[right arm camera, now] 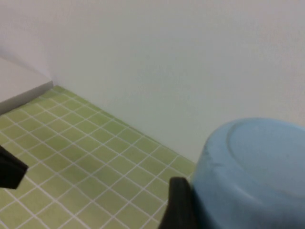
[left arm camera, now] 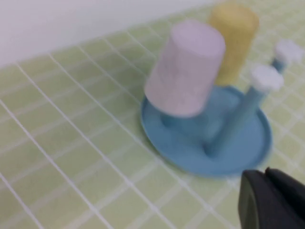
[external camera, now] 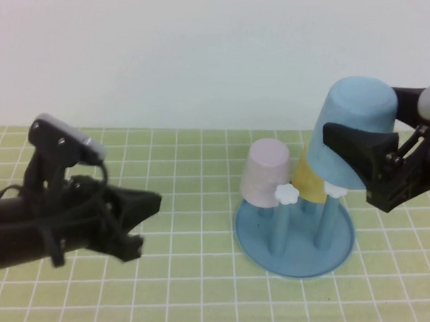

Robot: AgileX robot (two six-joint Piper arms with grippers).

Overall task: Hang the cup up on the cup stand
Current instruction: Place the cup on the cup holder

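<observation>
Right gripper [external camera: 368, 164] holds the cup [external camera: 350, 131] upside down, jaws clamped on its sides, raised over the right part of the cup stand [external camera: 295, 232]; the cup's open rim sits low over the right-hand peg [external camera: 324, 221] (the peg's cap shows just below the rim, not yet inside the cup). Cup stand sits on the green gridded mat [external camera: 195, 295], right of centre. A pale pink cup [external camera: 264, 172] is inverted on the stand's left peg, a yellow cup [external camera: 308, 181] is inverted on a far peg, mostly hidden behind the blue one. Two white flower caps show bare on the front pegs. Left gripper [external camera: 137, 225] hovers well above the mat at the left, well apart from the stand, pointing toward it; jaws look narrow, holding nothing. In the right wrist view the cup's base [right arm camera: 259, 167] fills the near corner beside a dark finger [right arm camera: 178, 205].
</observation>
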